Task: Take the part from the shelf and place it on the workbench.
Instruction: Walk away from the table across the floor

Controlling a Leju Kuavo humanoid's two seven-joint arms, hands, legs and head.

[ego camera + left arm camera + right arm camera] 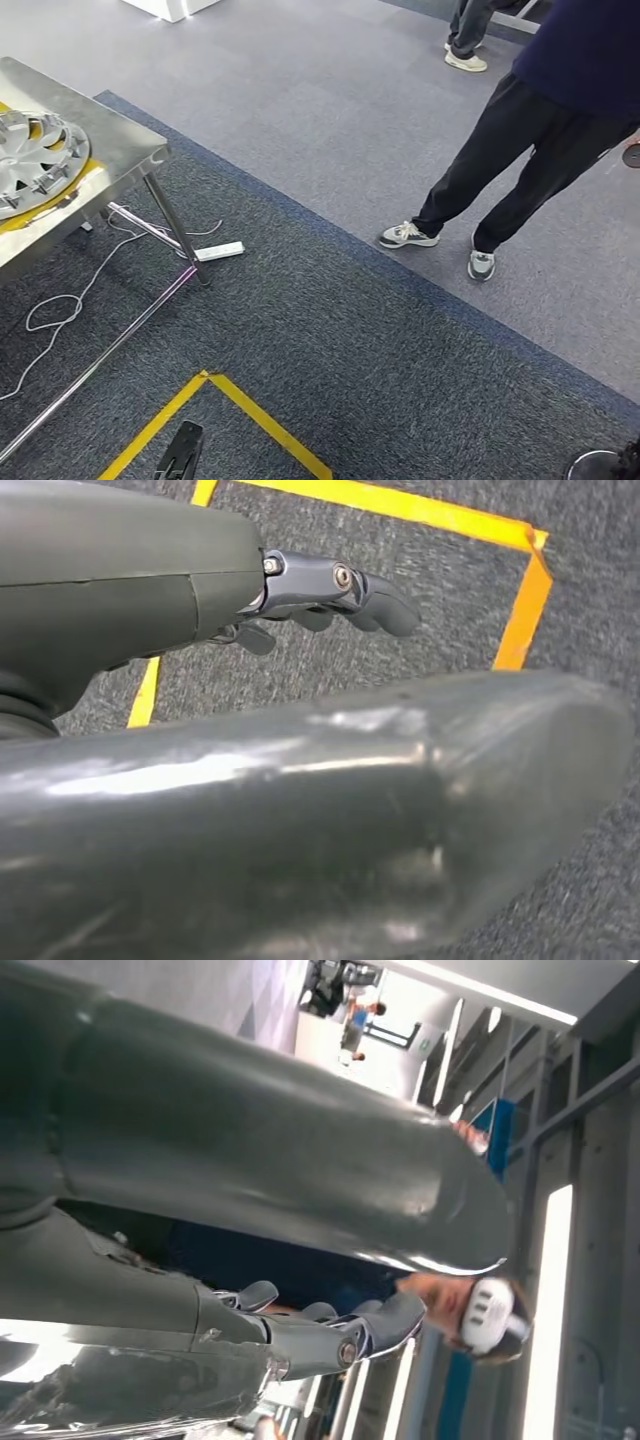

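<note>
- Grey carpet (362,120) covers the floor, with a darker blue-grey mat (377,340) laid over the near part and yellow tape (249,405) marking a corner on it.
- At the far left stands a steel tabletop (113,135) on slanted metal legs (175,228).
- On that tabletop lies the part (34,160), a silver wheel cover, flat on a yellow patch and partly cut off by the picture's edge.
- A white cable (68,300) loops across the mat under the tabletop and leads towards a white power strip (219,251) beside the leg.
- To the right a person (528,160) in dark trousers and grey trainers stands with legs apart on the lighter carpet; a second pair of feet (466,58) shows farther back.
- The left robot hand (332,595) hangs over the mat near the yellow tape, fingers (385,605) stretched out and slightly apart, holding nothing.
- The right robot hand (324,1335) is also without a load, its fingers (392,1320) extended; behind it appear a metal frame (581,1160) and a person wearing a white headset (487,1315).
- A dark tip of the left robot hand also shows at the bottom edge of the head view.
</note>
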